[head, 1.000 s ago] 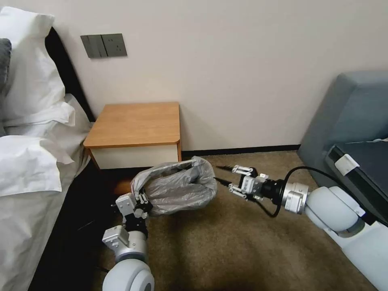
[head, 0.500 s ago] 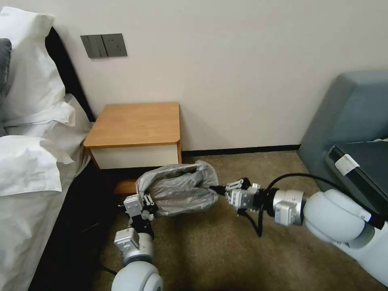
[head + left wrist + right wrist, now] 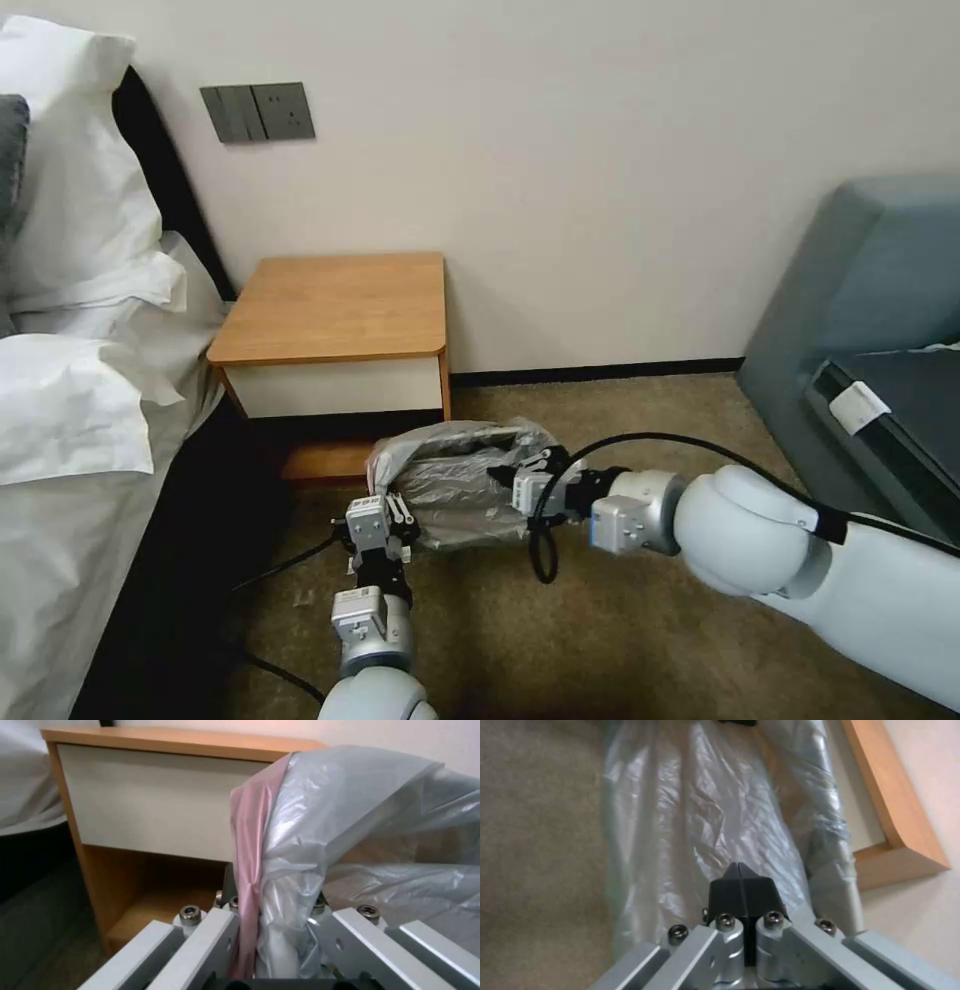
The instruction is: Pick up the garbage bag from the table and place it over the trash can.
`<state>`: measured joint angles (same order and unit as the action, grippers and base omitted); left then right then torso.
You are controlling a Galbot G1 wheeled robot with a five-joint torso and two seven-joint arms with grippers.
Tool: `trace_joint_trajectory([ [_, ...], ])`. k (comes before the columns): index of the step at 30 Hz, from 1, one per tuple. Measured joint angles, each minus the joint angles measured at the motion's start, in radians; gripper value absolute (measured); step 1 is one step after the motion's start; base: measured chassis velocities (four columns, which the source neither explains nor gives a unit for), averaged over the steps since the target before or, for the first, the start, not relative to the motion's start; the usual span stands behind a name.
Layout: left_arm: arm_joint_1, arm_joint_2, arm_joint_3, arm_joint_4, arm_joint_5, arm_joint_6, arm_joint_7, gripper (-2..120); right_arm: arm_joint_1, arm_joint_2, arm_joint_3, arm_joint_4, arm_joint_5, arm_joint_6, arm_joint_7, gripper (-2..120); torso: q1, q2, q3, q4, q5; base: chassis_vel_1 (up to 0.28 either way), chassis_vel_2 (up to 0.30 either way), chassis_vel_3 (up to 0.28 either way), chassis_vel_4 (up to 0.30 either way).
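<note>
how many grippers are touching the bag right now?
2. The left gripper is clamped on the bag's pink-edged rim at its left end. The right gripper is shut, pressed against the bag's right side; whether film is pinched between its fingers is unclear.

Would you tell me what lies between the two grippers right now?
The garbage bag spans between the left gripper and right gripper, as the head view shows.

Soft even indoor light, faint floor shadows, blurry wrist close-ups
</note>
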<state>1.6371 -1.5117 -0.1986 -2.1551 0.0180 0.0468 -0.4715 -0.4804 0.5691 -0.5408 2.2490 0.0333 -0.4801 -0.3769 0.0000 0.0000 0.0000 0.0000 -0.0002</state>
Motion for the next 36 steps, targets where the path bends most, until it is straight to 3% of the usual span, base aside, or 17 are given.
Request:
trace_joint_trajectory([
  [8, -0.011, 0.001, -0.001, 0.001, -0.017, 0.0, 0.001, 5, 0.061, 0.025, -0.056, -0.042, 0.003, -0.001, -0.005, 0, 0.0, 0.0, 0.0, -0.0001, 0.0, 0.0, 0.0, 0.0, 0.0],
  [22, -0.011, 0.005, -0.001, -0.008, -0.024, -0.001, 0.006, 5, 0.275, 0.129, -0.279, -0.194, 0.002, -0.022, -0.013, 0, 0.0, 0.0, 0.0, 0.0001, 0.0, 0.0, 0.0, 0.0, 0.0],
  [30, -0.011, 0.004, 0.005, -0.011, -0.027, -0.003, 0.007, 5, 0.337, 0.267, -0.358, -0.331, 0.005, -0.046, -0.003, 0, 0.0, 0.0, 0.0, 0.0001, 0.0, 0.0, 0.0, 0.0, 0.0],
  [36, -0.012, 0.002, 0.006, -0.012, -0.03, -0.003, 0.007, 5, 0.357, 0.327, -0.411, -0.395, 0.004, -0.051, 0.006, 0, 0.0, 0.0, 0.0, 0.0002, -0.0001, 0.0, 0.0, 0.0, 0.0],
])
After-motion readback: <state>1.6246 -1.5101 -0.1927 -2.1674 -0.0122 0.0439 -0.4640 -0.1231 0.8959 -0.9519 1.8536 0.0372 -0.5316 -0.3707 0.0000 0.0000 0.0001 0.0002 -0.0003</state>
